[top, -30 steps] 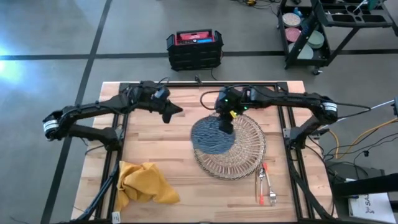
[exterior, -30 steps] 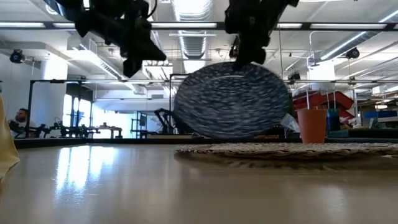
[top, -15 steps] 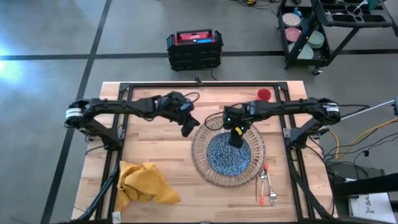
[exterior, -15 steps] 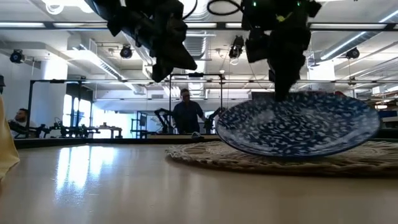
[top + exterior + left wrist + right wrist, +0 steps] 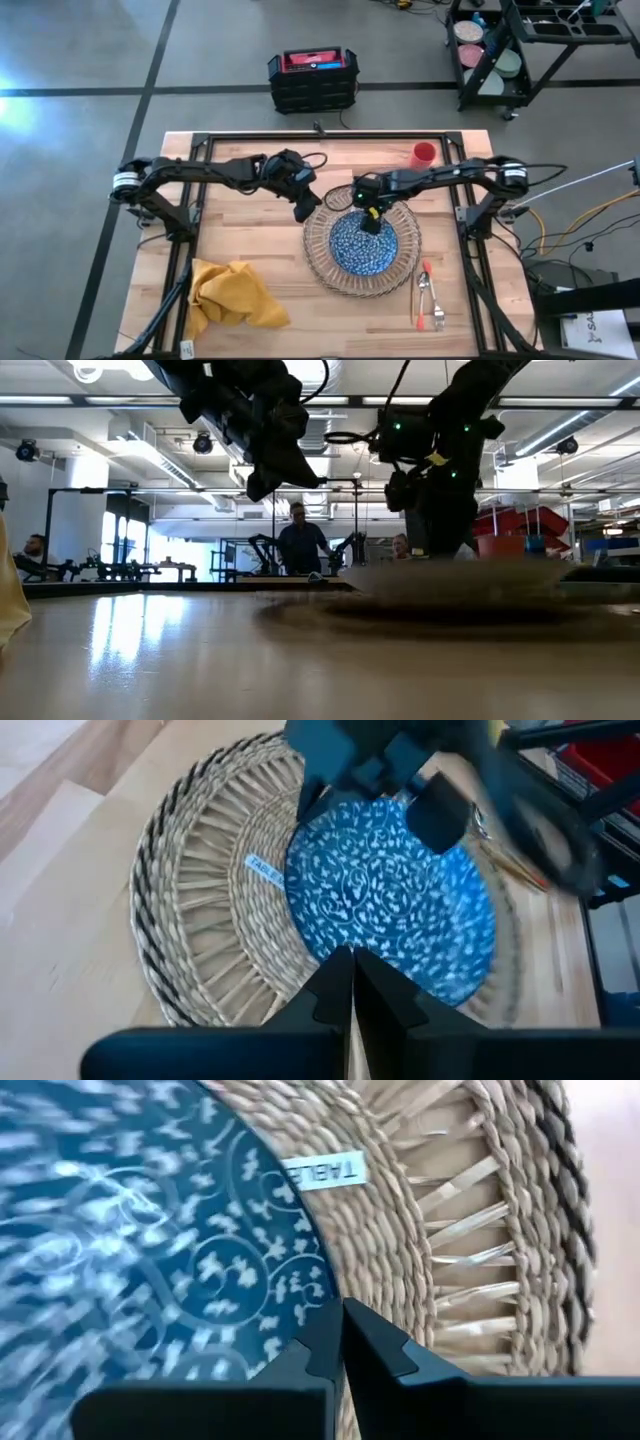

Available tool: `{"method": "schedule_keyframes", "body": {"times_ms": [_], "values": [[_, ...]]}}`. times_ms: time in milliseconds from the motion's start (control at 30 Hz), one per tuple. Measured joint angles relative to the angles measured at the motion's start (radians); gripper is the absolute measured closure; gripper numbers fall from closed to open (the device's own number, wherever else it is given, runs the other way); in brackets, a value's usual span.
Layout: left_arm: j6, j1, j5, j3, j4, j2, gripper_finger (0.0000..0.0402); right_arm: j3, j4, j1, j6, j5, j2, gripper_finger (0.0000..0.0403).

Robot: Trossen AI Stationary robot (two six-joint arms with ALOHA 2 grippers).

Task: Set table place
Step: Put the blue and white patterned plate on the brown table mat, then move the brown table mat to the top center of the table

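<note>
Blue-patterned plate (image 5: 362, 243) sat flat and roughly centred on the woven straw charger (image 5: 322, 262) (wicker, not glass, with a small label near the plate's rim), mid-worktop (image 5: 250, 225) toward the right. So charger and plate were placed, judging by layout. Left to do, by the look of it: yellow napkin (image 5: 233, 293) lay crumpled at the near-left corner, well apart from the setting; red cup (image 5: 424, 153) stood at the far edge near the right arm's base; orange-handled cutlery (image 5: 428, 295) lay just beside the charger's right rim, bunched rather than laid out. Right hand (image 5: 370, 222) hung over the plate's far rim, arm reaching in from the right, fingers pressed together, pinching the rim. Left hand (image 5: 304, 207) hovered just beside the charger's far-left edge, pointing down at it, fingers pressed together and empty.
</note>
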Motion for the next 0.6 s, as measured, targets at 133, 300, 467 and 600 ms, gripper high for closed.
{"method": "schedule_keyframes", "body": {"times_ms": [133, 300, 467, 600], "values": [[0.007, -0.017, -0.05, 0.0, -0.073, -0.004, 0.0401, 0.021, 0.073, -0.007, -0.015, -0.006, 0.079, 0.04], [-0.003, -0.046, -0.199, -0.001, -0.229, -0.011, 0.0401, 0.091, 0.078, -0.007, -0.019, -0.003, 0.151, 0.0401], [-0.019, -0.074, -0.276, -0.002, -0.293, -0.018, 0.0401, 0.131, 0.05, -0.005, -0.027, 0.001, 0.147, 0.0402], [-0.02, -0.085, -0.278, -0.002, -0.284, -0.024, 0.0401, 0.158, 0.058, -0.005, -0.038, 0.017, 0.125, 0.0402]]}}
